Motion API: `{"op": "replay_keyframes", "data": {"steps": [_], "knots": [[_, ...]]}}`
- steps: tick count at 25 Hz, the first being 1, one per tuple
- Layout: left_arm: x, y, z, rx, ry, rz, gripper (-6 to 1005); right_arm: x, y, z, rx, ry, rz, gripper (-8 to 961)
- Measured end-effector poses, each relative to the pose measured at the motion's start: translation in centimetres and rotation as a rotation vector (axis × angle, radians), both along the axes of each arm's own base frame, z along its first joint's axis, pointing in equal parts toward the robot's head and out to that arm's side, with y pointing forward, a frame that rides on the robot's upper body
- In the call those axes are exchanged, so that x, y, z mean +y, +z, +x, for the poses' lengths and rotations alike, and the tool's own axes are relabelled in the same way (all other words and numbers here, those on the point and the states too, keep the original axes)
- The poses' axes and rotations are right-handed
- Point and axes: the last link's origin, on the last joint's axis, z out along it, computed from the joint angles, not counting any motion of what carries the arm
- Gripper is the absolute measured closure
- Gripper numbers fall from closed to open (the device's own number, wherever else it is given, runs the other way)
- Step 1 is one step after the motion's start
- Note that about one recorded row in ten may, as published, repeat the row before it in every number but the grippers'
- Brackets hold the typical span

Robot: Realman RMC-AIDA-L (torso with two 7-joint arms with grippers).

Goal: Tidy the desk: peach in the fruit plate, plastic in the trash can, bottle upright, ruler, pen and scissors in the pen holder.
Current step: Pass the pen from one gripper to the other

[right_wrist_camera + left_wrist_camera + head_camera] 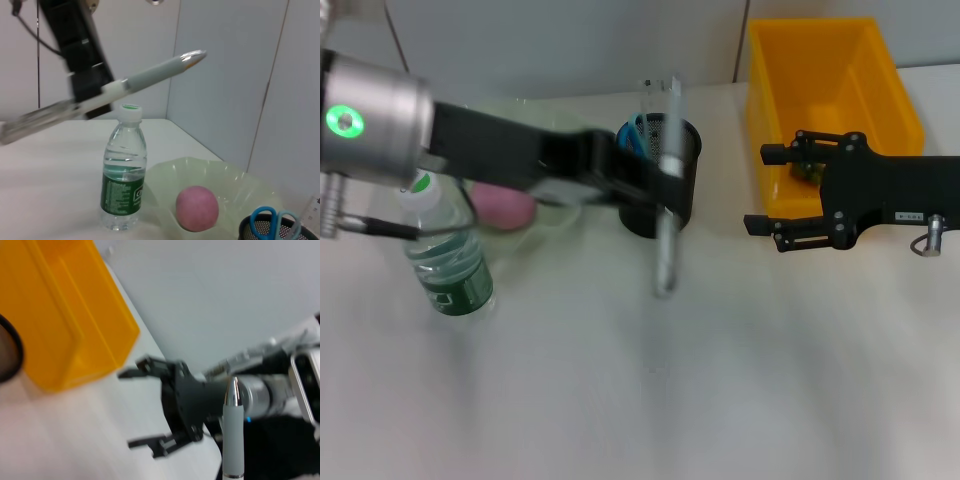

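Note:
My left gripper (658,190) is shut on a grey pen (665,250) and holds it above the table, just in front of the black mesh pen holder (682,150). The pen also shows in the left wrist view (232,435) and the right wrist view (150,75). A clear ruler (660,95) and blue-handled scissors (632,135) stand in the holder. The water bottle (445,250) stands upright at the left. The pink peach (505,205) lies in the pale green plate (240,182). My right gripper (765,190) is open and empty beside the yellow bin (830,60).
The yellow bin at the back right holds a small dark item (808,170). The left arm (500,150) crosses over the plate and the bottle. A wall runs behind the table.

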Motion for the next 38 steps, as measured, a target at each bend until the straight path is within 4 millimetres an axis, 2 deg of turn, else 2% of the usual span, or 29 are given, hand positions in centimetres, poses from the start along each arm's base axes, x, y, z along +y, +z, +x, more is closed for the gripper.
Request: {"op": "replay_keyframes", "data": {"steps": [2,3,7,8,11,14,16,17,23,28,30,38], "knots": [[-0.4,-0.4,0.4,0.004,-0.014,-0.022,867,0.1,0.1,-0.1,-0.002,0.003,0.002,115],[-1.1,-1.6,1.5,-0.003,-0.033,-0.066,867,0.1,0.1,-0.1,-0.002,0.003,0.002,115],[-1.1,-2.0,1.6,-0.058,-0.003,-0.089,867,-0.2,0.5,0.0,-0.011,0.053,0.037,115],[-0.9,-2.5,0.6,-0.111,0.068,-0.118,867,-0.2,0.5,0.0,-0.011,0.053,0.037,115],[-0.7,-2.7,-1.3,-0.127,0.155,-0.135,867,-0.4,0.8,0.1,0.004,0.093,0.083,115],[-0.6,-2.7,-2.4,-0.145,0.208,-0.147,867,-1.2,1.2,0.1,0.025,0.161,0.132,115],[-0.6,-2.7,-2.4,-0.145,0.208,-0.147,867,-1.4,1.3,0.1,0.026,0.182,0.143,114],[-0.9,-3.1,-3.5,-0.156,0.257,-0.186,867,-1.5,1.4,0.0,0.025,0.202,0.156,114],[-1.3,-3.5,-3.8,-0.162,0.275,-0.22,866,-2.2,1.5,0.0,-0.016,0.37,0.28,114],[-1.2,-3.4,-3.5,-0.18,0.272,-0.229,866,-2.2,0.9,-0.4,-0.084,0.537,0.368,114],[-1.2,-3.5,-3.5,-0.185,0.275,-0.232,867,-2.2,0.0,-0.6,-0.094,0.644,0.45,114],[-1.2,-3.6,-4.1,-0.21,0.311,-0.242,866,-2.0,-2.7,-0.9,-0.131,0.82,0.626,115]]}}
